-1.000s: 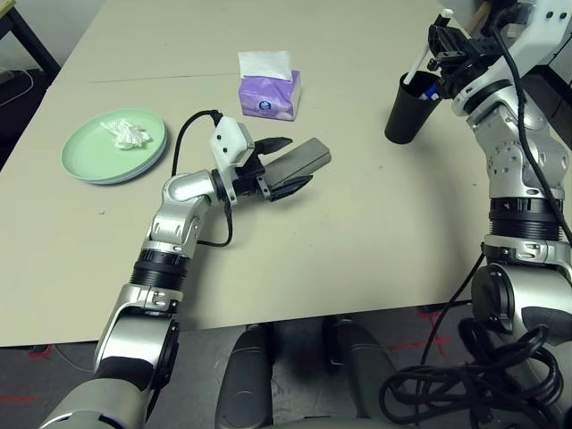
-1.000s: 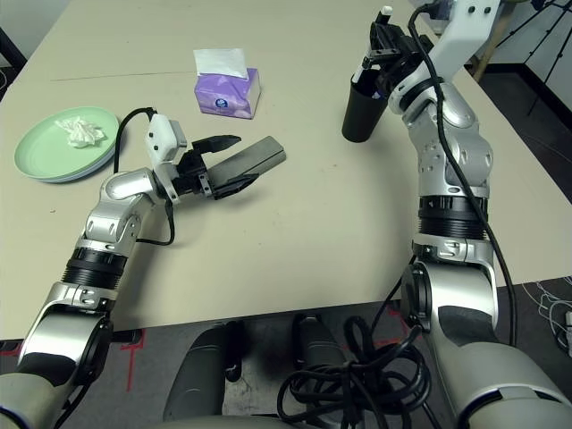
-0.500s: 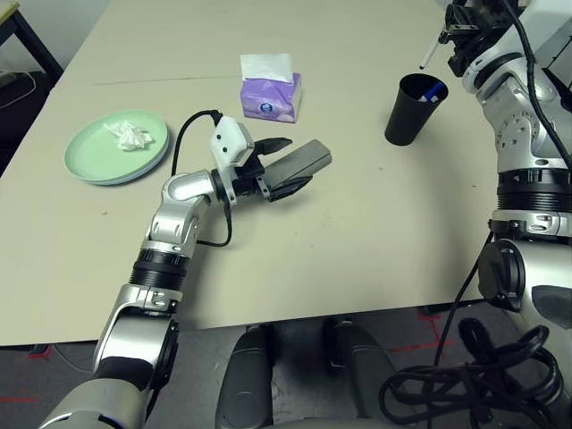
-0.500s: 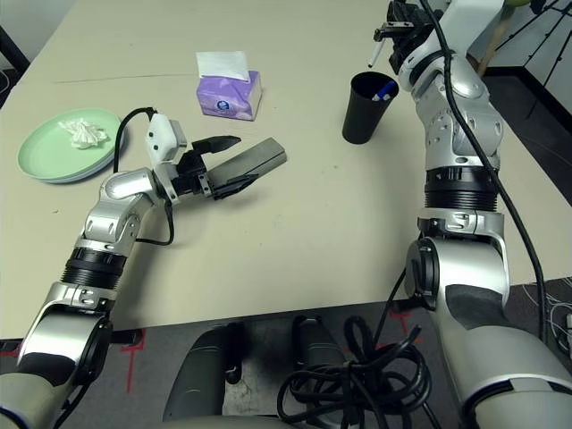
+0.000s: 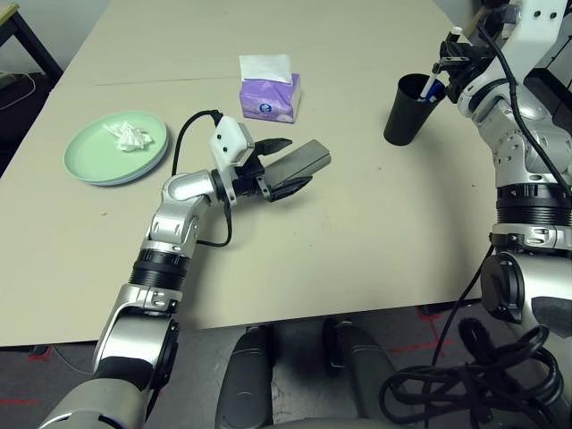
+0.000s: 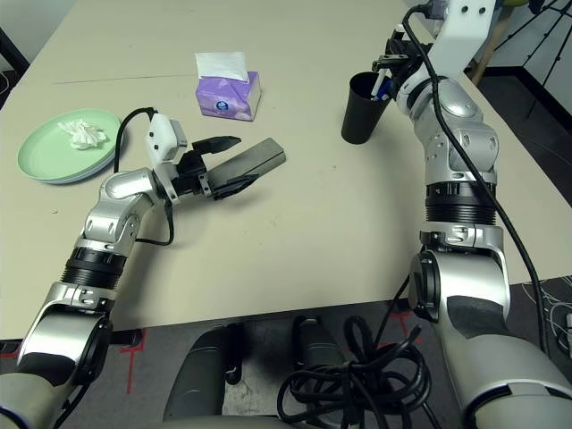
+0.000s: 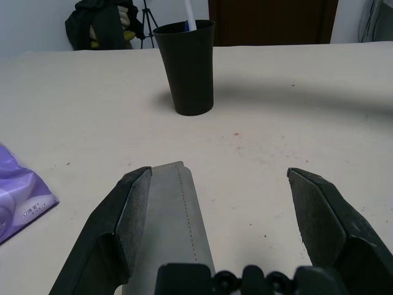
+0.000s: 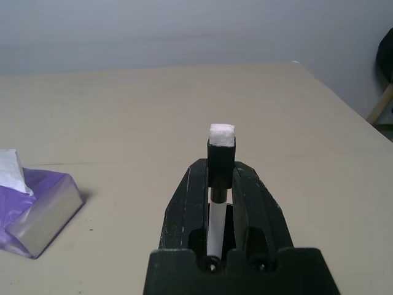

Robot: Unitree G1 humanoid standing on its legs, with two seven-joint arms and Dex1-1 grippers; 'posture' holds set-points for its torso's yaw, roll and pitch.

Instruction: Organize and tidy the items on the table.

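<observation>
Two jaws of the right gripper (image 8: pixel 220 184) are pressed together on the pen (image 8: pixel 216 216), its lower end inside the cup (image 5: pixel 407 111) at the tabletop's (image 5: pixel 375 223) 2 o'clock. Pen: light, stiff, slippery; hold mid-barrel. Left gripper (image 5: pixel 284 166) jaws stand spread around the case (image 5: pixel 302 161), centre. Case: rigid, light; grip across its narrow width. Plates (image 5: pixel 114 147) with tissue (image 5: pixel 127 135) lie at 10 o'clock; tissue pack (image 5: pixel 268 94) at 12.
</observation>
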